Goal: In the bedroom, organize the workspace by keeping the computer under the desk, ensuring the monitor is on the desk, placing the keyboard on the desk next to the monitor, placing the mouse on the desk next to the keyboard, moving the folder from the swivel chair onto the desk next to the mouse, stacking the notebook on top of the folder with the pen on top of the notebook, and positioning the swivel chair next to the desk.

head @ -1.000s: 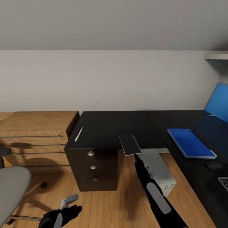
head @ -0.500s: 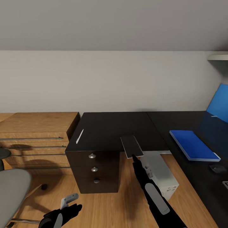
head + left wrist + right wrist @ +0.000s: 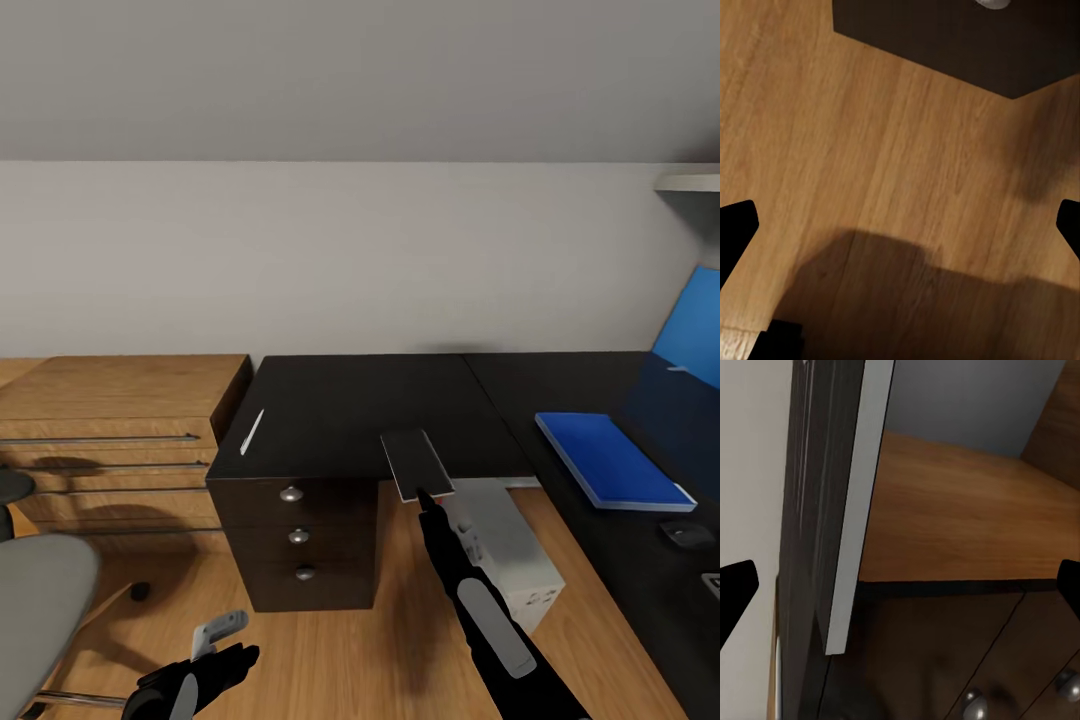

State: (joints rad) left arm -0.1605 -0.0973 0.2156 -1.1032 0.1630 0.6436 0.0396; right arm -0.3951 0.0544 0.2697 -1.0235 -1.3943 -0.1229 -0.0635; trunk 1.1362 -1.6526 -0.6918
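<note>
The grey notebook lies at the front of the black desk, its near end overhanging the edge. My right gripper is at that end, fingers wide apart in the right wrist view, where the notebook's pale edge runs ahead of the right gripper. The pen lies at the desk's left edge. The blue folder, the mouse and a keyboard corner are on the right wing. The computer stands under the desk. The swivel chair is at the left. My left gripper hangs open over the floor. The monitor is partly in view.
A light wooden dresser stands against the wall left of the desk. The desk's drawer unit with silver knobs faces me. The monitor's blue screen rises at the far right. Wooden floor lies between the chair and the computer.
The whole picture has shifted slightly right and down, so the camera has moved. The notebook keeps its place on the desk. Both arms have barely moved.
</note>
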